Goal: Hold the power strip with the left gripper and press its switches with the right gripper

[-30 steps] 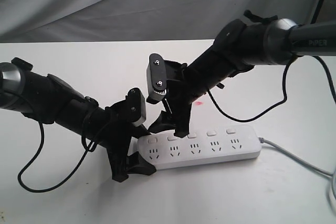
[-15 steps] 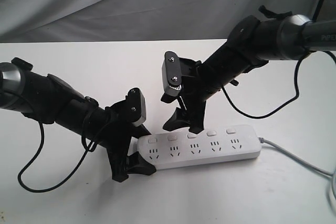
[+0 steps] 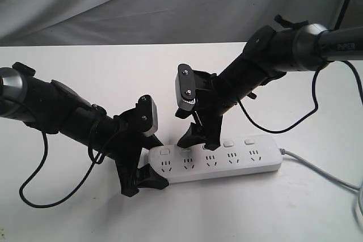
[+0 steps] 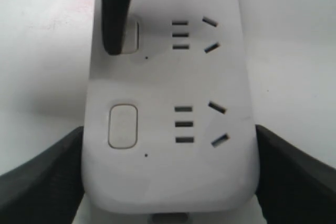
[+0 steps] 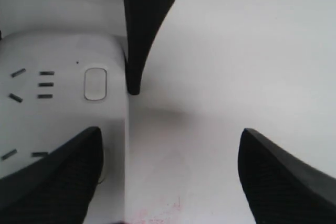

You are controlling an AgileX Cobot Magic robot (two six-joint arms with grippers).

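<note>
Power strip: long white bar lying flat on the white table, in front of both arms; the end away from its cord sits in the left gripper.
Sockets: 5 in a row, 5 slots each.
Switches: 5 white rounded-square buttons along the far edge, 1 per socket.
Cord: grey, leaving the strip's free end and running off across the table.
Left gripper: its 2 black fingers are clamped across the strip's rounded end, 1 against each long side.
Right gripper: fingers spread wide, grasping nothing. 1 fingertip sits on the 2nd switch from the held end. Whether the button is pushed in cannot be told. The other finger hangs over bare table beyond the strip's far edge.
Writing: "PIPER" lettering, white on the right arm.
Table mark: faint pink smear near the strip.
Backdrop: grey cloth.
</note>
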